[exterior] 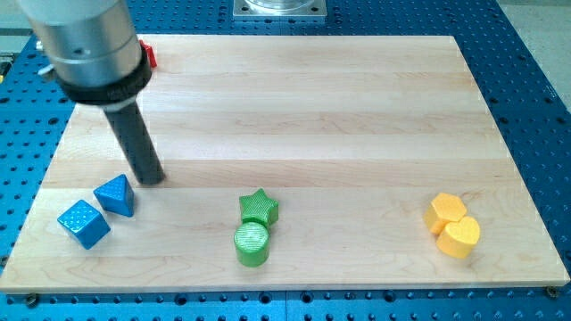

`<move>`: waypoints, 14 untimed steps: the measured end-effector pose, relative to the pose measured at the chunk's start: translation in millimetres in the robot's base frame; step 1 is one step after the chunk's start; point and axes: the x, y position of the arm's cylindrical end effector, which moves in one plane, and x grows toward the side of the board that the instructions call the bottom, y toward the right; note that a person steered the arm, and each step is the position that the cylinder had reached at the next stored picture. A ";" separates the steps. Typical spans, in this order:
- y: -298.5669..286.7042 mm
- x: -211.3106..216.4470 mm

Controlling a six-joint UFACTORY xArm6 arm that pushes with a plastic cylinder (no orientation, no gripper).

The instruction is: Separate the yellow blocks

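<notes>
Two yellow blocks touch each other at the view's lower right: a yellow hexagon (445,212) and a yellow heart (461,238) just below and right of it. My tip (153,179) rests on the board at the view's left, far from the yellow blocks. It stands just above and right of the blue triangle (116,194).
A blue cube (83,223) lies left of and below the blue triangle. A green star (259,208) and a green cylinder (252,244) touch near the bottom centre. A red block (152,56) peeks out behind the arm at the top left. The wooden board (312,98) sits on a blue perforated table.
</notes>
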 end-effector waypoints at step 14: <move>292.9 49.3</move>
